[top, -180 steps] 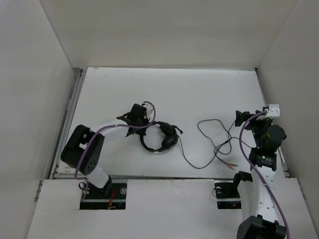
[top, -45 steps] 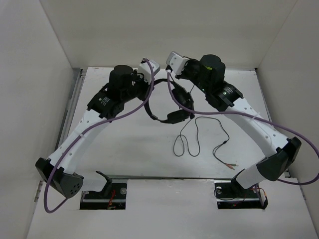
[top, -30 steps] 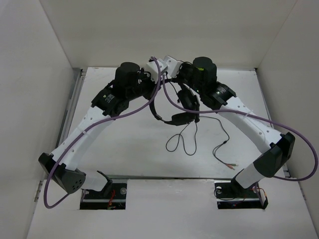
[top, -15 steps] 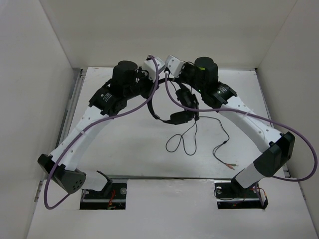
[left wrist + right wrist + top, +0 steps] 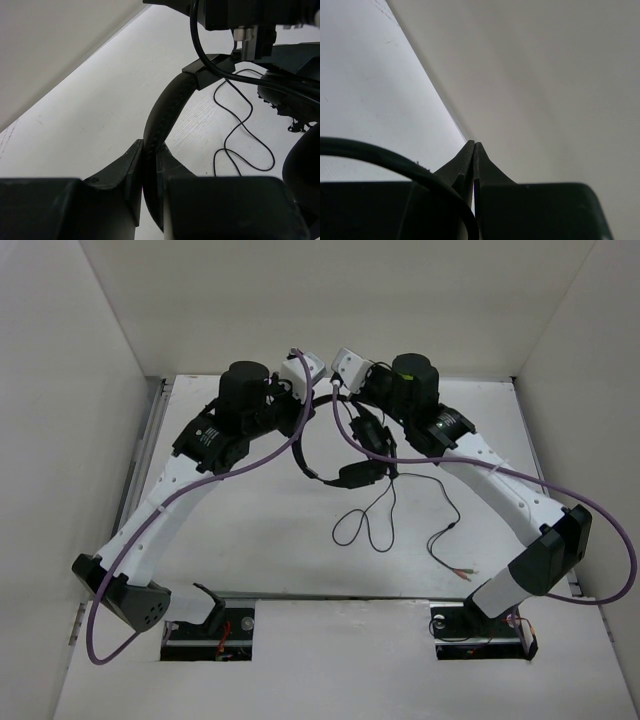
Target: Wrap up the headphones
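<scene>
Headphones (image 5: 357, 475) aloft, band tight in the left pincer (image 5: 149, 150).

White walls (image 5: 330, 310) enclose a white table (image 5: 250, 540), with perhaps a metal rail (image 5: 140, 460).

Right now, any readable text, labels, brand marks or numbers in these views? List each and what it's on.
No legible text in any view.
Tiny pale marks on the black housing of the left arm: too small to read.
The headphones: no brand or marking shows in the top or left wrist view.
Right wrist view: no print at all.
</scene>
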Controlling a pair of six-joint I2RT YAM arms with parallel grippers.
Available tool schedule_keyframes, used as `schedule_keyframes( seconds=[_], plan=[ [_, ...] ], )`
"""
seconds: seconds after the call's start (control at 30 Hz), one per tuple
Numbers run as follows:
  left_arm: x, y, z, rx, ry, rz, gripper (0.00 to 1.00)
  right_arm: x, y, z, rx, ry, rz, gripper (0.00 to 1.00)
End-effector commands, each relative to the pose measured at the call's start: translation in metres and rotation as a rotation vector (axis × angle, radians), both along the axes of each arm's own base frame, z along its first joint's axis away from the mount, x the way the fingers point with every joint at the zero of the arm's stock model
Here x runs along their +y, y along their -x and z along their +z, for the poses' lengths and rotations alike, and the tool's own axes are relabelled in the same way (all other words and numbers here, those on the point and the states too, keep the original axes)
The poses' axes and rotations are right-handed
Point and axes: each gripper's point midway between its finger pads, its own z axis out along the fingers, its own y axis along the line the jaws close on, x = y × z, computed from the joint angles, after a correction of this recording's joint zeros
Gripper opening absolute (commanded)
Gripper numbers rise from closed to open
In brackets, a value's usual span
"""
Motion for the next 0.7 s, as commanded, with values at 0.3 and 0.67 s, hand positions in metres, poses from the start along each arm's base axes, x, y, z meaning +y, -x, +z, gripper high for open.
schedule_keyframes(
  seconds=[0.3, 0.67],
  plan=[
    [0.006, 0.012, 0.053, -0.101, 0.140, -0.009, 0.00, -0.030, -0.009, 0.027, -0.058, -0.051, -0.064, 0.04],
    [0.003, 0.012, 0.050, -0.082, 0.145, -0.019, 0.00, -0.030, -0.011, 0.030, -0.056, -0.069, -0.062, 0.05]
  ],
)
